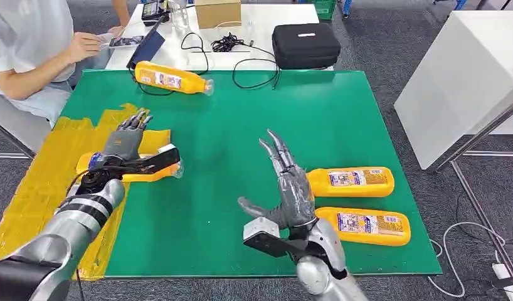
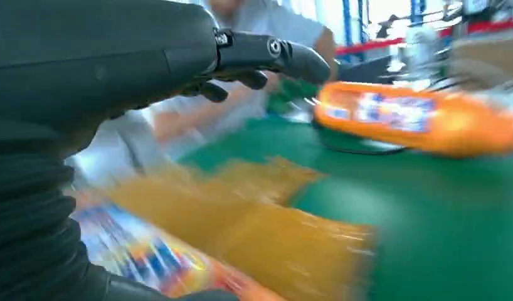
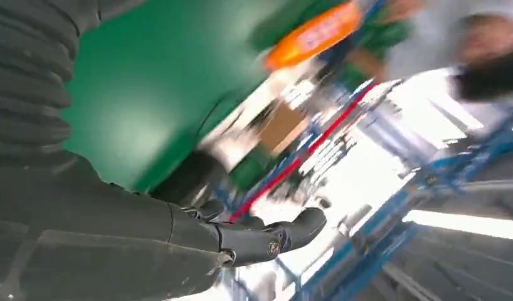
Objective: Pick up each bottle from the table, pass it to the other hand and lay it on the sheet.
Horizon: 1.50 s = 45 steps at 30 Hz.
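An orange bottle (image 1: pixel 136 173) lies on the yellow sheet (image 1: pixel 47 182) at the left, partly hidden beneath my left wrist; the left wrist view shows it blurred (image 2: pixel 147 257). My left hand (image 1: pixel 125 141) hovers over the sheet with fingers stretched out, holding nothing. My right hand (image 1: pixel 285 182) is over the middle of the green mat (image 1: pixel 241 125), fingers straight and apart, empty. Just right of it lie two orange bottles (image 1: pixel 349 181) (image 1: pixel 367 226) on their sides. A further bottle (image 1: pixel 172 79) lies at the mat's far edge, also seen in the left wrist view (image 2: pixel 417 119).
A person sits at the far left with a hand (image 1: pixel 84 45) on the white table behind the mat. That table carries a black case (image 1: pixel 304 44), a cardboard box (image 1: pixel 217 12) and black cables (image 1: pixel 229 44). A white table (image 1: pixel 461 81) stands to the right.
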Each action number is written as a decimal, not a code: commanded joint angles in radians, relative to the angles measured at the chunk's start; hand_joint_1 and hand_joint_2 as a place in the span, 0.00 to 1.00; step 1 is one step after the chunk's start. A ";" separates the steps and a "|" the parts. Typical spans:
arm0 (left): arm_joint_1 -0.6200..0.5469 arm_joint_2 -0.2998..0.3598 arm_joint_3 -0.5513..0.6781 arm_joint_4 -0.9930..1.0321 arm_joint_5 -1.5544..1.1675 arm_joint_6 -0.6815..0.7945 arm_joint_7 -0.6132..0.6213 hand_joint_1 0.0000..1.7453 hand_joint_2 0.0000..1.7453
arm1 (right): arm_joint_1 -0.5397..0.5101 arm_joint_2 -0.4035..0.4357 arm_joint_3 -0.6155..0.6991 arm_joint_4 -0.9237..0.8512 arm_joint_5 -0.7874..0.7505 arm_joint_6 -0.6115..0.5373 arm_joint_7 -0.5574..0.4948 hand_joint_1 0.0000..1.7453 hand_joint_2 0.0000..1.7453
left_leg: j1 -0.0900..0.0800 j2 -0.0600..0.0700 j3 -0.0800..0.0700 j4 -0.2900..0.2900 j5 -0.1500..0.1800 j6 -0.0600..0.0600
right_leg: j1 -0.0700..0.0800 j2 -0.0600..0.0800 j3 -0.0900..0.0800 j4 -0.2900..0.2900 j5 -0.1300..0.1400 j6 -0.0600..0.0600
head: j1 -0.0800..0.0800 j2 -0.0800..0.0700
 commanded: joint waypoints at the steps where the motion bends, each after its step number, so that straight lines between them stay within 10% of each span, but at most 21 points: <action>1: 0.326 -0.132 0.213 -0.649 0.675 -0.252 -0.148 0.00 1.00 | -0.122 -0.247 -0.136 0.151 0.085 0.189 0.100 0.00 1.00 | 0.000 -0.003 0.007 -0.001 -0.003 0.001 | 0.000 -0.004 0.009 -0.003 -0.003 0.001 | 0.000 0.000; 7: 0.405 -0.129 0.184 -0.742 0.893 -0.312 -0.187 0.00 1.00 | -0.286 -0.448 -0.108 0.390 0.012 0.440 0.057 0.00 1.00 | -0.004 0.003 0.002 0.000 -0.003 0.001 | -0.003 0.001 0.004 -0.002 0.000 0.000 | 0.000 0.000; 45: 0.446 -0.136 0.131 -0.766 1.003 -0.311 -0.221 0.00 1.00 | -0.406 -0.514 0.006 0.663 -0.071 0.535 0.050 0.00 1.00 | -0.002 -0.002 0.002 0.000 -0.003 0.003 | -0.001 -0.003 0.004 -0.002 -0.001 0.000 | -0.001 0.000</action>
